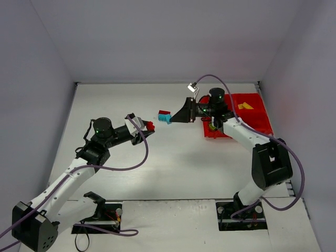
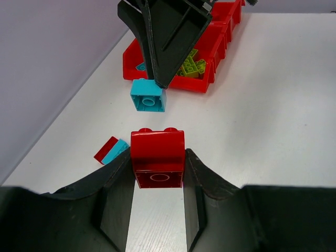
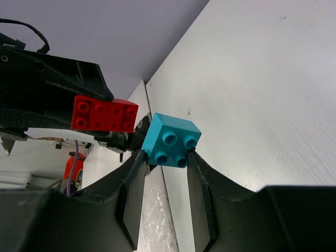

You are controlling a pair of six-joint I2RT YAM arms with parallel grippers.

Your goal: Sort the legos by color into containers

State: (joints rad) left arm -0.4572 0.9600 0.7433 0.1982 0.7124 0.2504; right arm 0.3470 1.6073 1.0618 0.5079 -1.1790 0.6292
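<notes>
Black left gripper point(image 2: 157, 176) is clamped on a red brick point(image 2: 157, 156), studs facing away from the wrist. Right gripper point(image 3: 165, 160) is clamped on a cyan brick point(image 3: 171, 140) at its fingertips. The two held bricks face each other over the middle of the white desk point(image 1: 157, 173), near but not touching. One loose red and cyan pair point(image 2: 111, 150) lies on the desk beside the left gripper. The red tray point(image 2: 202, 84) sits behind the right gripper at the desk's far right. Lime green bricks point(image 2: 190, 65) fill one near compartment; a yellow brick point(image 1: 244, 106) lies in a far one.
</notes>
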